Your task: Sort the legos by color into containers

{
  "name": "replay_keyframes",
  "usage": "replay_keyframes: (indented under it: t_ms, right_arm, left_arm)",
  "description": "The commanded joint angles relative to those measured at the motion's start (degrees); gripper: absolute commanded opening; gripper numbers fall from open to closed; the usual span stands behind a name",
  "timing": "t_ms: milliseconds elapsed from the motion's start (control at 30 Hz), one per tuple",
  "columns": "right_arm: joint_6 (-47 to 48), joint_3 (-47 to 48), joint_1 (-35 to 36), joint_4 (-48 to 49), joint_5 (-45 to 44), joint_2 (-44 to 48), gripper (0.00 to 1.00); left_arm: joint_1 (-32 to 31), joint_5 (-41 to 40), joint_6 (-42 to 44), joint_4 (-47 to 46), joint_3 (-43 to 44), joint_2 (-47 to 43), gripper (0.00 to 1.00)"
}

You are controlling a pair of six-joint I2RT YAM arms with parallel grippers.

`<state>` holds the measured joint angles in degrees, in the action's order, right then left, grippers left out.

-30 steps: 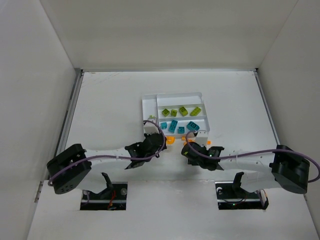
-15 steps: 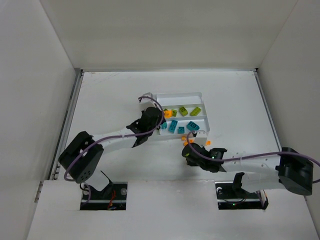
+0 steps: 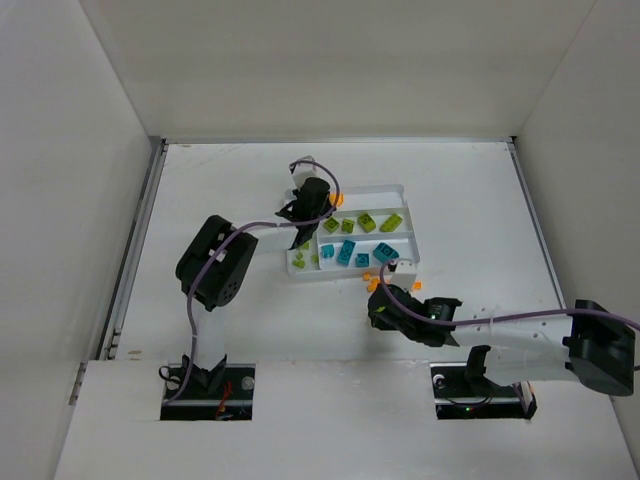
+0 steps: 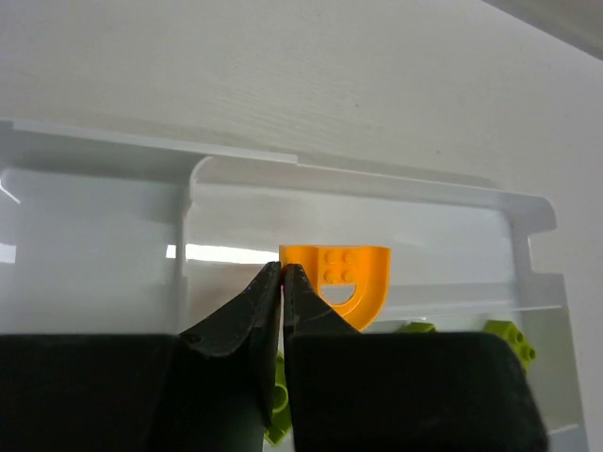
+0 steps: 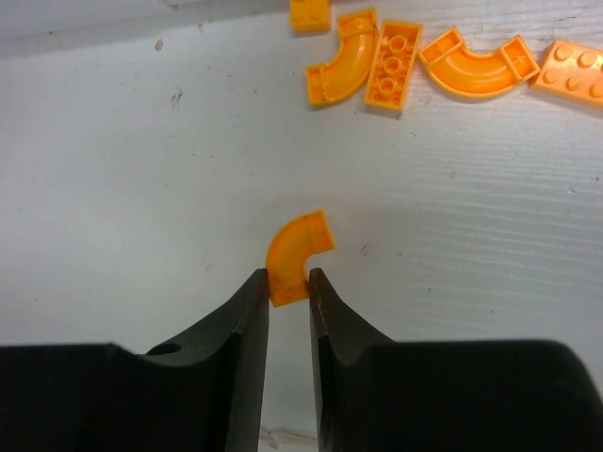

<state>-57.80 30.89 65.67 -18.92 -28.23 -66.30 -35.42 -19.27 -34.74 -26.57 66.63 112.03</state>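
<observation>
On the table [image 5: 141, 169] in front of the tray [image 3: 370, 188], the right gripper [image 5: 287, 280] had its jaws clamped on one curved orange brick [image 5: 294, 250] that lay on the surface. Five more orange pieces [image 5: 394, 64] lay loose just beyond it. In the tray, one long section held about four teal bricks [image 3: 346, 250] and the next held four green bricks [image 3: 367, 222]. Over the farthest section, the left gripper [image 4: 283, 273] pinched an orange arch [image 4: 344, 273], its jaws nearly together. Releasing the arch there seemed the next move, then lifting the curved brick.

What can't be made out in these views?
- Top view: the left gripper hides the tray's far-left corner.
- Left wrist: jaws partly cover lime bricks; whether the arch brick touches the tray floor is unclear.
- Right wrist: the top edge cuts off one orange brick; only the tray's edge is in view.
</observation>
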Motion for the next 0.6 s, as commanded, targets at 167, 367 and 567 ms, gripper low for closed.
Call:
replay_keyframes:
  t_ms: [167,367,567]
  right_arm:
    - [2.3,1.4,-1.5,3.9,-0.6,2.7,0.21]
    - [7.3,5.0,-7.1,8.2,0.3,3.5,0.21]
    - [13.2,10.2,-13.3,12.8,3.7,-0.5,0.21]
  left_arm:
    - [1.8,0.5,2.7,1.4,6.1,2.2,0.10]
    - [1.1,-0.3,1.9,-1.7,1.4,-1.7,0.27]
    - [-0.5,-3.3,0.8,-7.8,-12.0,-13.4,0.30]
